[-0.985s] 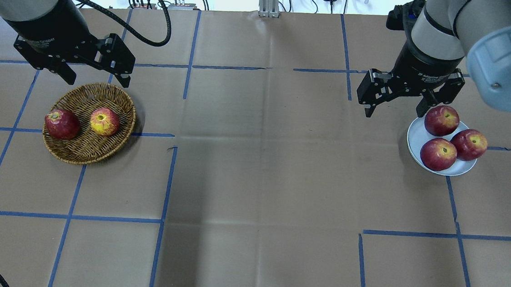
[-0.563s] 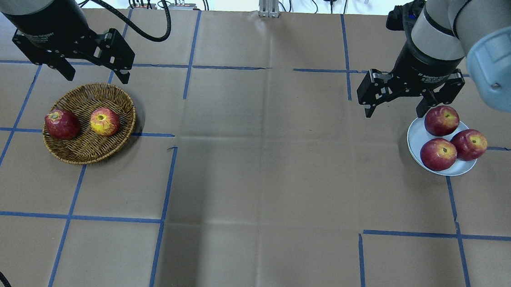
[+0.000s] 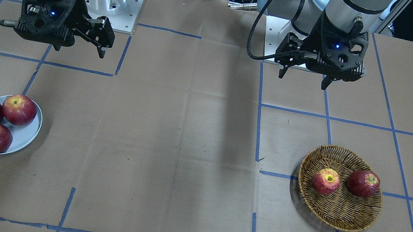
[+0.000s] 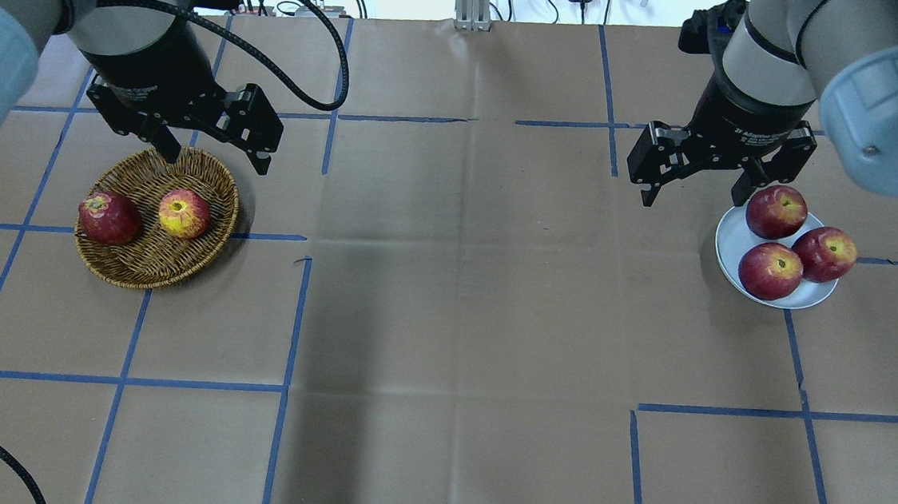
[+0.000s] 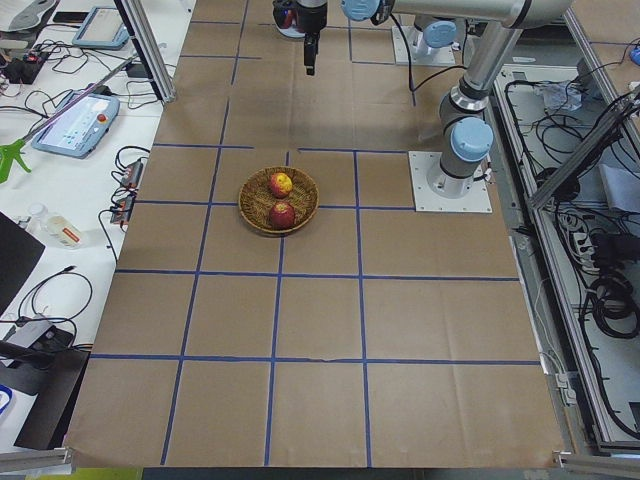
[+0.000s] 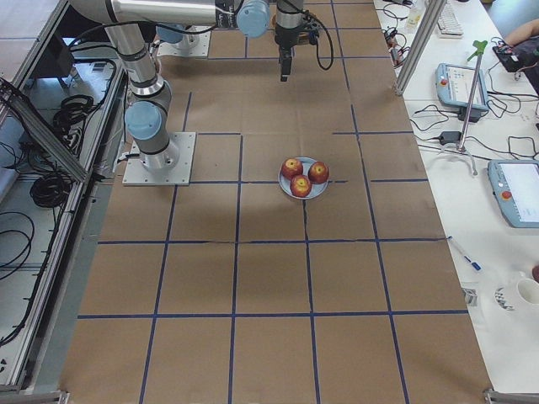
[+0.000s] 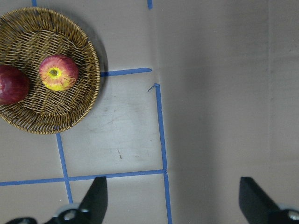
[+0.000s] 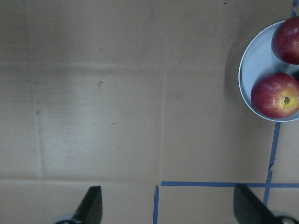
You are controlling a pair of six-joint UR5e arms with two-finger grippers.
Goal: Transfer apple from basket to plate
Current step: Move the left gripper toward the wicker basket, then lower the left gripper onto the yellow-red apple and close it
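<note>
On the worktop [image 4: 443, 324], the left pincer [image 4: 217, 162] hangs spread wide near the basket [image 4: 150, 256]; the right pincer [image 4: 692, 201], equally wide, is well away, beside the plate [image 4: 730, 240]. The apple [image 4: 183, 213] lies inside the basket, stem hollow up.

My left pincer [image 4: 217, 160] hangs with fingers spread wide and nothing between them. The basket [image 4: 226, 186] sits just beyond it, holding the apple [image 4: 184, 213] and a darker apple [image 4: 109, 218]. My right pincer [image 4: 693, 199], likewise spread, has the plate [image 4: 730, 242] with three dark apples [image 4: 770, 270] just off its right finger, on the surface [image 4: 454, 284].
</note>
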